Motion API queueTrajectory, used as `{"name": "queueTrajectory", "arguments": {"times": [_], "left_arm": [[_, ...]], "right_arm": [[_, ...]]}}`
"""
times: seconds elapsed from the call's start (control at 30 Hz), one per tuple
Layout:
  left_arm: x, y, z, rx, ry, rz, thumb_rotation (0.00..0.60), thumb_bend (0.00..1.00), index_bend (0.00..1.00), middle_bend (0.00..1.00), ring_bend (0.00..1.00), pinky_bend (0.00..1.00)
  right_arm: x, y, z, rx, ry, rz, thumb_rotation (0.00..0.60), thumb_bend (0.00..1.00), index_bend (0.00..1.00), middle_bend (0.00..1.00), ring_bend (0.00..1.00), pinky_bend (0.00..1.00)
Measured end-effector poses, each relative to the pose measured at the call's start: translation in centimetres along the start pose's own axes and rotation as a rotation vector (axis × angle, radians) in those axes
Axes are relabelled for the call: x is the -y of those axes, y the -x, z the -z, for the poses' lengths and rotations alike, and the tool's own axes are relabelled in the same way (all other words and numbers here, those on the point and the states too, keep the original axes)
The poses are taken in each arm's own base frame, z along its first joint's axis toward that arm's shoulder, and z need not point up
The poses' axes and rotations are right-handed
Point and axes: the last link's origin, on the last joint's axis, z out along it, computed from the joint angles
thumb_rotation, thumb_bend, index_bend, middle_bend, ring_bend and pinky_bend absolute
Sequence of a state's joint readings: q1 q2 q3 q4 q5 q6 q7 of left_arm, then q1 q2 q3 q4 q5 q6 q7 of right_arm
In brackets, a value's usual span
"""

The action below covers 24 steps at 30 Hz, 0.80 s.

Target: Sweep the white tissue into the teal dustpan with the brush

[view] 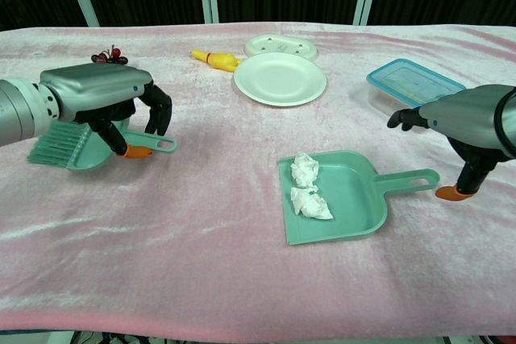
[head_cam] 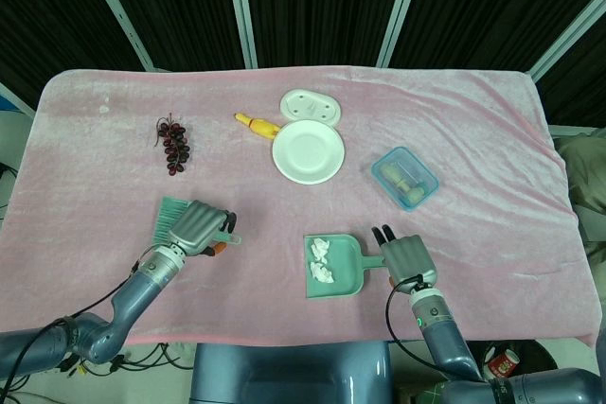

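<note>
The teal dustpan (head_cam: 333,268) (view: 343,197) lies flat on the pink cloth near the front edge, with its handle (view: 413,179) pointing right. Two white tissue wads (head_cam: 322,262) (view: 307,190) sit inside its pan. My right hand (head_cam: 407,257) (view: 463,115) hovers just right of the handle with its fingers spread, holding nothing. My left hand (head_cam: 196,225) (view: 101,91) grips the teal brush (head_cam: 171,212) (view: 60,144) low over the cloth at the front left, with the bristles pointing left and the looped handle end sticking out to the right.
A white plate (head_cam: 308,151) and a white lidded dish (head_cam: 310,106) stand at the back centre, with a yellow toy (head_cam: 258,125) beside them. Dark grapes (head_cam: 173,144) lie at the back left. A blue lidded box (head_cam: 404,178) sits right of the plate.
</note>
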<state>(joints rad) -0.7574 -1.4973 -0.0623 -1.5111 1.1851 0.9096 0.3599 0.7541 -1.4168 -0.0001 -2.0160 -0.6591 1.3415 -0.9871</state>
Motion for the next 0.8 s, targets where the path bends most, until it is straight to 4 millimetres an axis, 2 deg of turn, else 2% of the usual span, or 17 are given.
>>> {"name": "queueTrajectory", "arguments": {"times": [0.2, 0.37, 0.6, 0.7, 0.73, 0.8], "left_arm": [[-0.2, 1.5, 0.3, 0.032, -0.044, 0.001, 0.600, 0.23, 0.45, 0.49, 0.90, 1.00], [0.1, 1.8, 0.5, 0.032, -0.077, -0.005, 0.600, 0.14, 0.34, 0.42, 0.90, 1.00], [0.6, 1.0, 1.0, -0.005, -0.103, 0.011, 0.600, 0.13, 0.30, 0.40, 0.88, 0.99], [0.6, 0.3, 1.5, -0.036, -0.100, 0.019, 0.600, 0.13, 0.29, 0.39, 0.77, 0.87], [0.6, 0.1, 1.7, -0.048, -0.097, 0.020, 0.600, 0.13, 0.29, 0.38, 0.70, 0.80], [0.8, -0.5, 2.4, -0.082, -0.091, 0.019, 0.600, 0.13, 0.27, 0.34, 0.55, 0.66]], "right_arm": [[-0.6, -0.3, 0.3, -0.004, 0.006, -0.007, 0.600, 0.18, 0.11, 0.12, 0.64, 0.76], [-0.9, -0.3, 0.5, -0.004, 0.008, -0.010, 0.600, 0.18, 0.11, 0.12, 0.64, 0.76], [-1.1, -0.4, 0.8, -0.008, 0.004, -0.016, 0.600, 0.18, 0.11, 0.12, 0.64, 0.76], [-1.4, -0.6, 1.1, -0.023, 0.003, -0.017, 0.600, 0.18, 0.11, 0.12, 0.61, 0.74], [-1.6, -0.7, 1.2, -0.029, 0.004, -0.016, 0.600, 0.18, 0.10, 0.12, 0.56, 0.70], [-2.3, -0.9, 1.6, -0.048, 0.011, -0.020, 0.600, 0.17, 0.06, 0.09, 0.42, 0.54]]}}
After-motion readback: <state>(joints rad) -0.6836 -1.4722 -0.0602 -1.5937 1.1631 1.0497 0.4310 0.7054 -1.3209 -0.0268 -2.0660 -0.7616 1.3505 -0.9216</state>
